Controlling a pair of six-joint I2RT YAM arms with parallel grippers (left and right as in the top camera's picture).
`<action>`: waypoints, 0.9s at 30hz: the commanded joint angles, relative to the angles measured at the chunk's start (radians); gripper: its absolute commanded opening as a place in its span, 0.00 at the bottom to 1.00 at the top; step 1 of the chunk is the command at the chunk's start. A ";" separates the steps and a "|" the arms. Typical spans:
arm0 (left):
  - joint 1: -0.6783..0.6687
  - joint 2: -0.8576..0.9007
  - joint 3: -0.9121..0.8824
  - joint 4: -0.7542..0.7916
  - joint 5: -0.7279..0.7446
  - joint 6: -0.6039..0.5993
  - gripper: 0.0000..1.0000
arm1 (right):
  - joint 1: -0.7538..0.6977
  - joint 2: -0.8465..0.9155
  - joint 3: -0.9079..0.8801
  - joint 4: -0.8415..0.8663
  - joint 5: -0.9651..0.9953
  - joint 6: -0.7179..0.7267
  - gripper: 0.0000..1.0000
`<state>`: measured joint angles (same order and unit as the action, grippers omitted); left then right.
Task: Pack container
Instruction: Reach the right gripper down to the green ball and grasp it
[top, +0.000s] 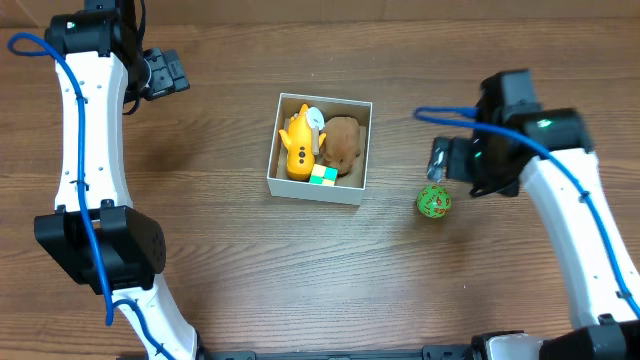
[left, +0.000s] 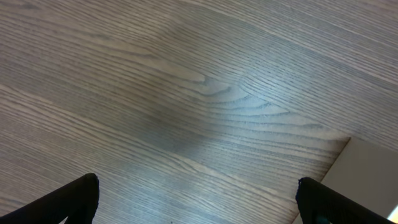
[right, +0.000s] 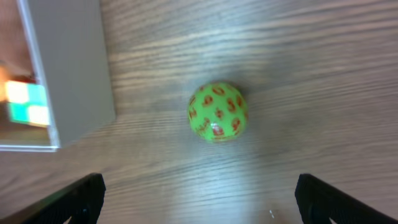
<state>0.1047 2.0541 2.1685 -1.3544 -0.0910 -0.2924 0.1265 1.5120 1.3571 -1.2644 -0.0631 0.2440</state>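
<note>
The container (top: 283, 187) is a square white-walled box at the table's middle. It holds a yellow toy (top: 297, 147), a brown plush (top: 342, 142) and a green-and-yellow cube (top: 323, 176). Its wall shows in the right wrist view (right: 74, 68) and its corner shows in the left wrist view (left: 367, 174). A green ball with red marks (top: 433, 202) lies on the table right of the box, also in the right wrist view (right: 217, 112). My right gripper (right: 199, 199) is open above and beside the ball, apart from it. My left gripper (left: 199, 199) is open and empty at the far left (top: 165, 72).
The wooden table (top: 250, 280) has bare surface all round the box. Both white arms run along the left and right sides of the table.
</note>
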 joint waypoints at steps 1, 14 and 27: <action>-0.001 0.005 0.019 0.001 -0.001 0.000 1.00 | 0.023 0.027 -0.196 0.141 0.042 0.049 1.00; -0.001 0.005 0.019 0.001 -0.001 0.000 1.00 | 0.015 0.036 -0.399 0.484 0.043 -0.014 1.00; -0.001 0.005 0.019 0.001 -0.001 0.000 1.00 | 0.016 0.075 -0.406 0.533 0.081 -0.070 0.99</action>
<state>0.1047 2.0541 2.1685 -1.3544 -0.0910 -0.2924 0.1440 1.5654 0.9585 -0.7406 0.0036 0.1967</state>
